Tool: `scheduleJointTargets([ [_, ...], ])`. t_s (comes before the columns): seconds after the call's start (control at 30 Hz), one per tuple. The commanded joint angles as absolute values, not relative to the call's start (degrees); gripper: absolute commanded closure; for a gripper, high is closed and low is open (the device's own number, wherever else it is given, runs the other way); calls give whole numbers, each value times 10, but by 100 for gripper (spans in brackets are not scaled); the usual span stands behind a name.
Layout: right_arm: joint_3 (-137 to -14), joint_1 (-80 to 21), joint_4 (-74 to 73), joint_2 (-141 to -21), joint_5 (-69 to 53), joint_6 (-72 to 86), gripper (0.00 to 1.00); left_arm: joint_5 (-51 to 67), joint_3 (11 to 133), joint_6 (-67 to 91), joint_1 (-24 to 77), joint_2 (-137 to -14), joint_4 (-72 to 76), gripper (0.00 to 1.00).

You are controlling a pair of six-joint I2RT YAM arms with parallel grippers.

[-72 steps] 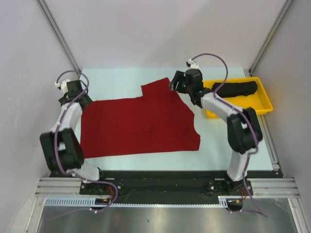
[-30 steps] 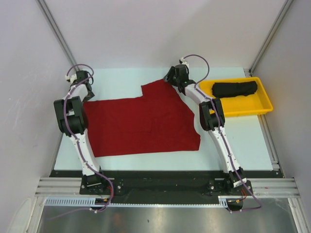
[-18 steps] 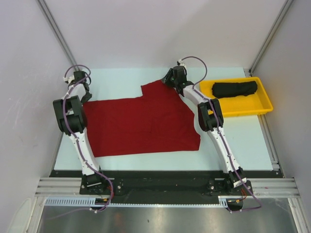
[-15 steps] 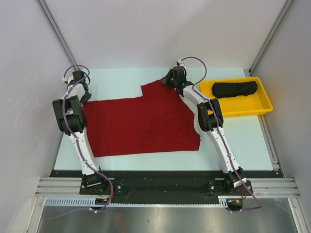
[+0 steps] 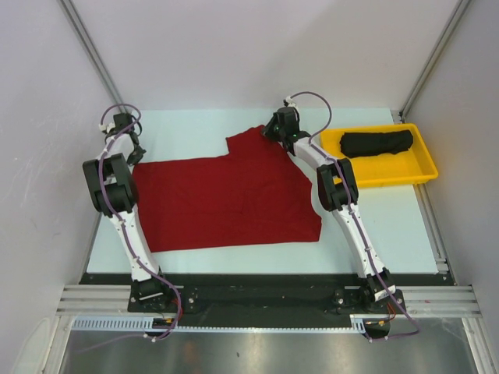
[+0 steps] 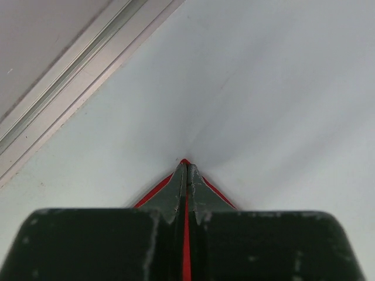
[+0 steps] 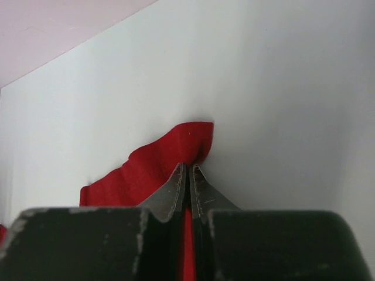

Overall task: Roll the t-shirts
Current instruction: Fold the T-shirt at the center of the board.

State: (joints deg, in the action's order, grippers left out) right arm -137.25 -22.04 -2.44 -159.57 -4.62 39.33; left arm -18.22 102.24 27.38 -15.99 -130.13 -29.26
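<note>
**Item 1, red t-shirt** (image 5: 226,199): spread flat over the middle of the table (image 5: 195,125), long axis running from the left edge toward the right edge. The far edge is stepped and reaches farther back on its right half. Not yet rolled.

**Item 2, left gripper** (image 5: 136,154): at the shirt's far left corner, close to the table's left edge. Jaws are pressed together with a thin strip of red cloth pinched between them.

**Item 3, right gripper** (image 5: 267,132): at the shirt's far right corner, toward the table's far edge. Jaws are closed on a small raised fold of the red cloth.

**Governing relation:** the two grips sit at either end of the shirt's far edge. The whole body of cloth lies nearward of both, toward the arm bases. A roll would probably be drawn toward the near edge, both arms moving together.

**Item 4, black t-shirt** (image 5: 377,142): a rolled bundle lying lengthwise in the yellow tray (image 5: 426,158) at the far right corner. It is apart from both grippers, with the right arm nearer.
</note>
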Motion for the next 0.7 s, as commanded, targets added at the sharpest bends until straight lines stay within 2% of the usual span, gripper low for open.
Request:
scheduleJointTargets([
  [0.0,-1374,-214,-6,-1554,-41,358,96,-170,1028,263,-164,-1275,-269,100],
  [0.67,-1294,-202,33,-1445,-47,314,100,-162,975,260,-167,-1202,-242,100],
])
